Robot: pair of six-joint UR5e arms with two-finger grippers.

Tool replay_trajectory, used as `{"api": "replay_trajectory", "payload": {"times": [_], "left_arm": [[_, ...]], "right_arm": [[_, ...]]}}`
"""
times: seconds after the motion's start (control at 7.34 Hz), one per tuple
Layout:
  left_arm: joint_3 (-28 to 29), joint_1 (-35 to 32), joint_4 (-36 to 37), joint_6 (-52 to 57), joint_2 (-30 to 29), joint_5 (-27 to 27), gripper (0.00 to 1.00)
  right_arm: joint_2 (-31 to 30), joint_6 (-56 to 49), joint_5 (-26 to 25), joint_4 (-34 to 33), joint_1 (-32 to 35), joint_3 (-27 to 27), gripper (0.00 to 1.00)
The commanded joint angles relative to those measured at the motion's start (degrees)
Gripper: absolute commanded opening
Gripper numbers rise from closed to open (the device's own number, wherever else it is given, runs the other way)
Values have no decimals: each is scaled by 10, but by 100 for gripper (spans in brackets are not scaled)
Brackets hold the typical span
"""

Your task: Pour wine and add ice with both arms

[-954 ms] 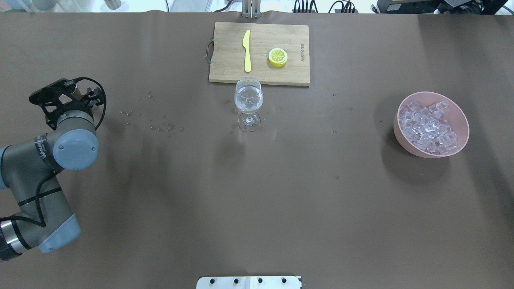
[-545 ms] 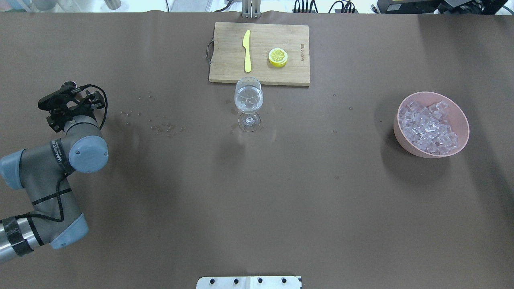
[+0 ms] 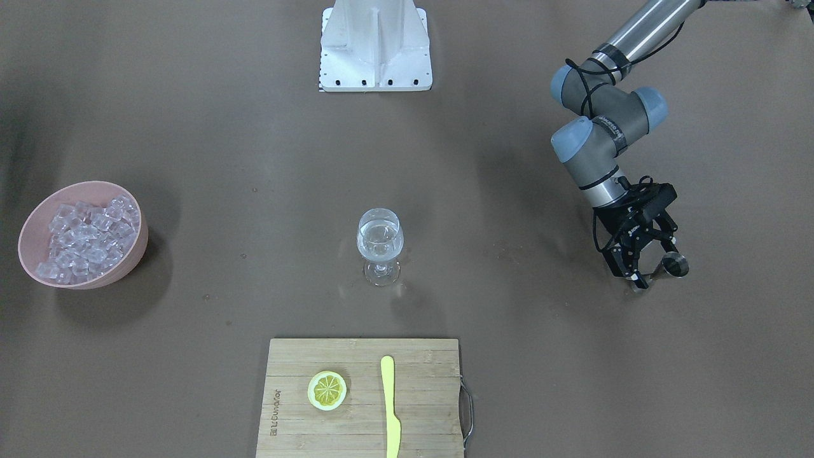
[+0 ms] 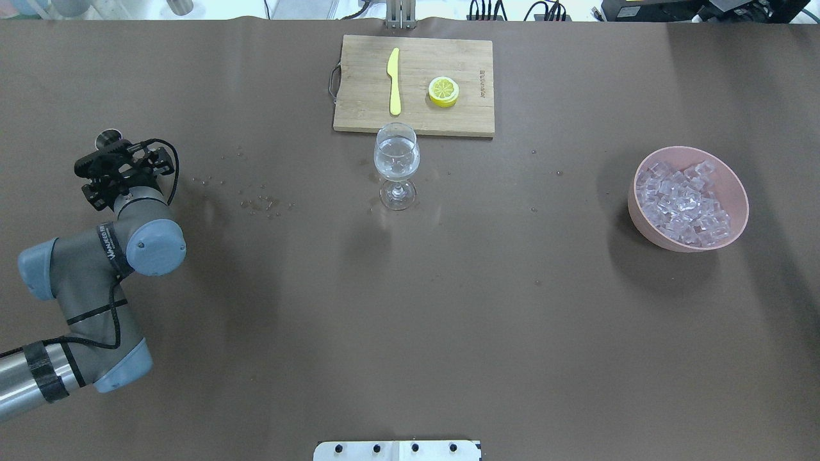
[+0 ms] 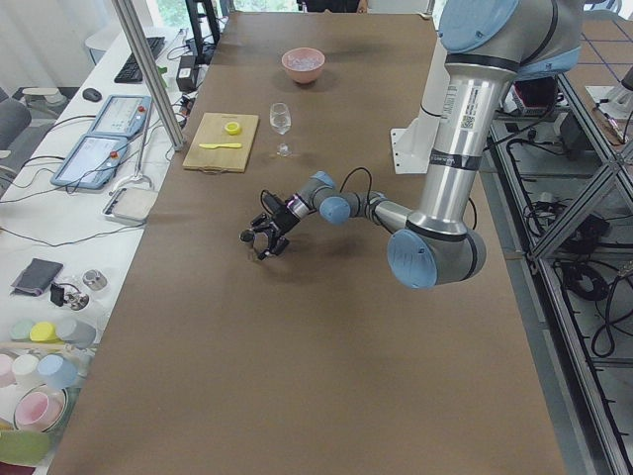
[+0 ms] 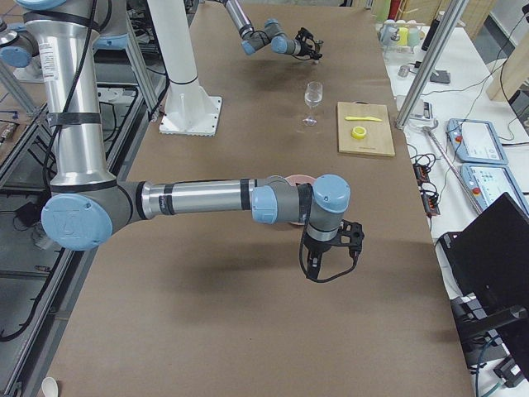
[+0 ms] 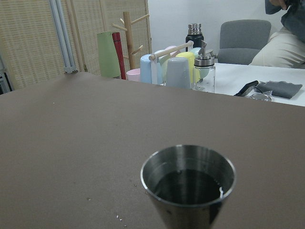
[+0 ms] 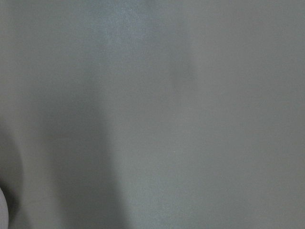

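Near its own end of the worktop (image 4: 448, 307), the left arm has dipped a little over the past second. The small steel cup (image 3: 674, 263), hidden under the wrist a second ago, now shows upright at the tip of the left pincer (image 3: 652, 267). The jaws are open, not yet clamped on the cup.

The wrist camera shows liquid in the cup, with beads clinging inside. A clear liquid sits in the wine glass (image 4: 396, 144) at mid-table, but the pour from the cup is still to come, and so is the ice.

The ice (image 4: 684, 203) is heaped in the pink bowl (image 4: 642, 225), well apart from the glass. The right pincer (image 6: 314, 263) hangs near that bowl, its jaws open.

The cup is brushed metal, a thin-rimmed cone narrowing downward. The glass is thin, clear and stemmed. The cubes are glossy and whitish-translucent, the bowl matte and round. Droplets (image 4: 259, 203) speckle the dull brown sheet between cup and glass.
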Motion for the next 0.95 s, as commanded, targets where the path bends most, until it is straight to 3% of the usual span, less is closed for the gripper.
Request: {"api": "replay_trajectory", "payload": {"times": [0.0,0.82], "left_arm": [[6,1,4,0,0,30,98],[39,6,6,-38,-4,55,98]], "right_arm": [[0,1,1,0,0,1,100],[0,1,1,0,0,0,100]]}}
